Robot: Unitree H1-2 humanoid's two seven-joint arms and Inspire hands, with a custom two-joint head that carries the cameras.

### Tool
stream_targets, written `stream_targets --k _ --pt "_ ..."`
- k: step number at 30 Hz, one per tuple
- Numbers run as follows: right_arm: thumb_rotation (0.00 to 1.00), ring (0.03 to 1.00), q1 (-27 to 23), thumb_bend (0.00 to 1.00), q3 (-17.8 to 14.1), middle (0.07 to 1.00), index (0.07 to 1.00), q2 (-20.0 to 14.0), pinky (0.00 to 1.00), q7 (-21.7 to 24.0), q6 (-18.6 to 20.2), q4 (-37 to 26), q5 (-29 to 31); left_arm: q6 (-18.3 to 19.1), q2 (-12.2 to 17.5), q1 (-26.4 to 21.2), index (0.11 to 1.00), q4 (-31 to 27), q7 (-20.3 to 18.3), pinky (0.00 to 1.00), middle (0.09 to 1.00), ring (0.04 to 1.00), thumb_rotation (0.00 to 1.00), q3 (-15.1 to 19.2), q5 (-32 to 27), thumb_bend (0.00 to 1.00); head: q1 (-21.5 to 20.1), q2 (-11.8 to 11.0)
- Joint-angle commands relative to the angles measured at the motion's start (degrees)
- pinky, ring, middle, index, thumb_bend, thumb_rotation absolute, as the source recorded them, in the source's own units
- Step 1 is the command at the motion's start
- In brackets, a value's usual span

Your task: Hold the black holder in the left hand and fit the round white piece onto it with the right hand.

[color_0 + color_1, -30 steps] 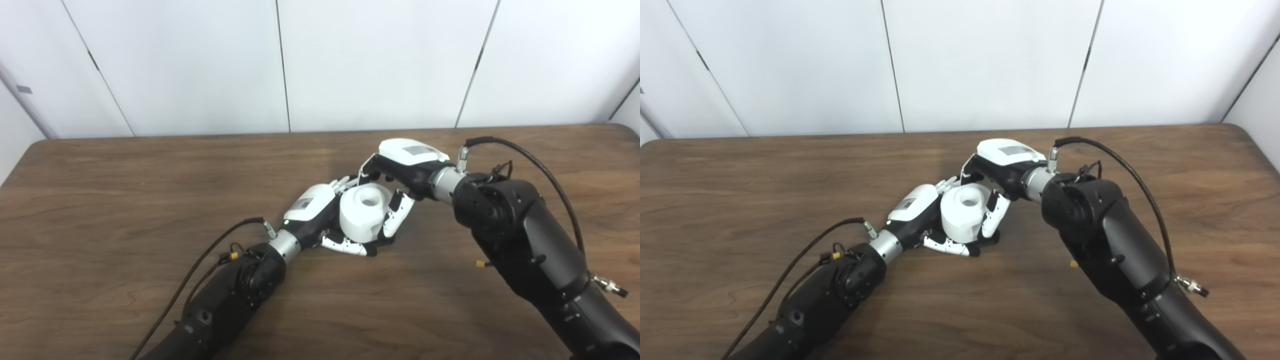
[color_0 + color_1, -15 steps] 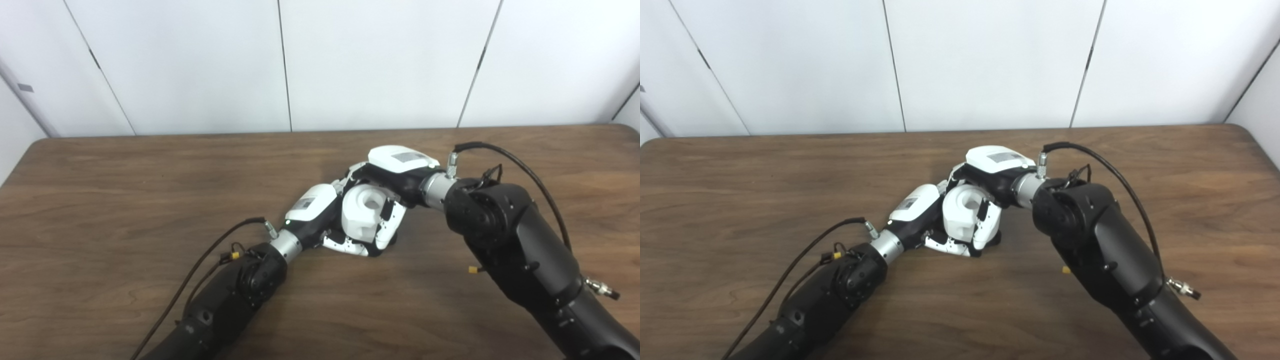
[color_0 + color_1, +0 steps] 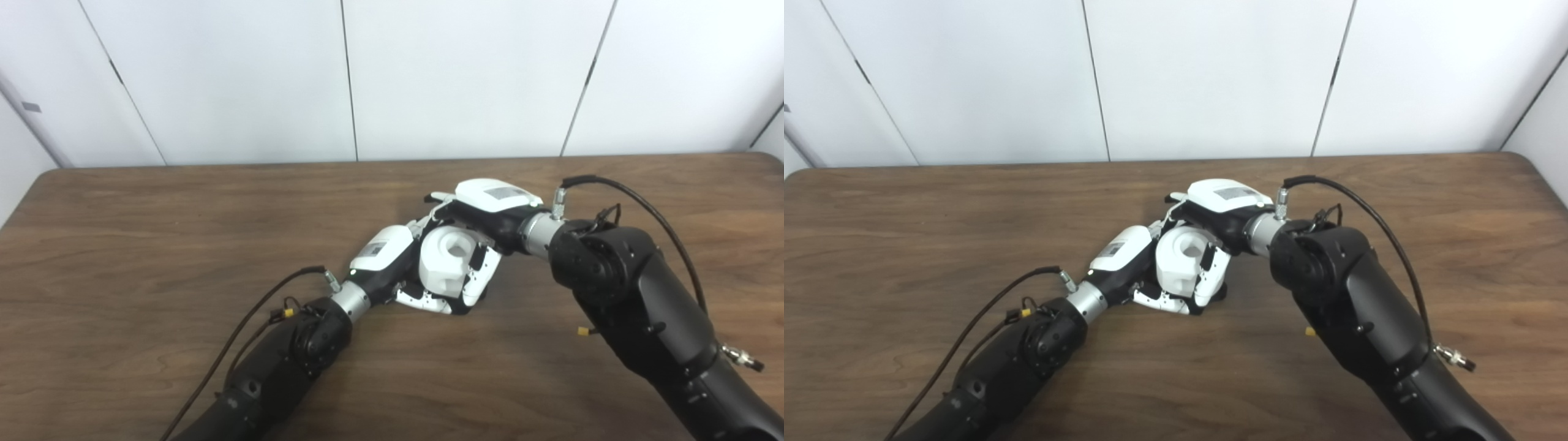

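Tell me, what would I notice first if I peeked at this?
Two robot hands meeting mid-table around a round white piece with a hole on top. The left hand cups it from the left, the right hand wraps it from the right, and both black arms rise from the picture's bottom.

White piece (image 3: 447,260) is a chunky round plastic thing w/ a round hole in the top, faceted sides lower down. It's tilted a bit, hole facing up and slightly toward the right. Sits mid-desk, low, pretty much at surface level. Black holder (image 3: 1217,293) is mostly hidden, only a dark bit peeks out under the piece at its right edge, so can't tell its shape or if they're fully seated together.
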Motion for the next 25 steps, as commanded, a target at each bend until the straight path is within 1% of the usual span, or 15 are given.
stream_targets --k 1,3,7,10,14,16,17,19,22,23,25 --pt "0.22 0.831 -2.57 0.92 -1.15 0.926 1.000 -1.11 0.67 -0.38 -0.41 -1.43 -0.09 1.36 -0.70 4.80 0.481 3.00 -6.81 1.00 0.965 1.000 0.06 -3.91 1.96 0.52 -0.21 0.30" --pt "0.22 0.814 -3.40 0.93 -2.02 0.938 1.000 -1.89 0.65 0.64 0.02 -1.86 0.34 1.20 -0.59 4.72 0.481 3.08 -6.74 1.00 0.960 1.000 0.06 -3.95 2.08 0.52 -0.48 0.31" --pt "0.21 0.864 -4.62 0.94 -4.21 0.978 1.000 -4.08 0.63 1.76 0.19 -3.49 1.55 0.94 -0.51 4.58 0.481 3.46 -6.64 1.00 0.954 1.000 0.06 -3.89 2.04 0.52 -0.69 0.22" --pt "0.21 0.871 -5.38 0.95 -5.75 0.990 1.000 -5.33 0.62 1.40 -0.19 -3.62 2.91 0.58 -0.47 4.42 0.481 3.95 -6.45 1.00 0.958 1.000 0.06 -3.82 1.99 0.52 -0.85 0.12" --pt "0.22 0.828 -6.86 0.97 -7.61 0.999 1.000 -7.59 0.58 0.77 -1.38 -2.97 5.63 0.70 -0.48 4.36 0.481 4.26 -6.55 1.00 0.968 1.000 0.06 -3.83 2.01 0.52 -1.04 0.08" --pt "0.22 0.766 -7.20 0.98 -8.33 0.971 1.000 -8.62 0.54 0.68 -1.91 -2.90 6.97 0.56 -0.52 4.38 0.481 4.36 -6.54 1.00 0.967 1.000 0.06 -3.78 1.85 0.52 -1.04 0.08" --pt "0.22 0.764 -7.34 0.98 -8.61 0.958 1.000 -9.12 0.54 0.66 -2.29 -2.78 7.61 0.41 -0.52 4.38 0.481 4.45 -6.51 1.00 0.967 1.000 0.06 -3.77 1.80 0.52 -1.04 0.08" --pt "0.24 0.793 -7.73 0.99 -9.02 0.940 1.000 -10.38 0.57 0.94 -2.84 -2.98 8.67 0.26 -0.46 4.35 0.481 4.47 -6.55 1.00 0.968 1.000 0.06 -3.80 1.79 0.52 -1.04 0.08" --pt "0.25 0.845 -8.33 0.99 -9.00 0.973 1.000 -12.15 0.60 2.44 -1.94 -4.30 8.92 0.06 -0.42 4.36 0.481 4.48 -6.53 1.00 0.970 1.000 0.06 -3.78 1.76 0.52 -1.09 0.30" --pt "0.25 0.870 -8.66 0.99 -8.90 0.982 1.000 -12.96 0.61 3.42 -1.63 -4.76 9.40 0.05 -0.44 4.39 0.481 4.50 -6.48 1.00 0.971 1.000 0.06 -3.71 1.70 0.52 -1.09 0.30" --pt "0.25 0.927 -10.10 1.00 -8.17 0.996 1.000 -15.25 0.64 7.88 0.23 -5.68 10.62 0.09 -0.47 4.37 0.481 4.62 -6.43 1.00 0.970 1.000 0.06 -3.59 1.64 0.52 -1.13 0.30"
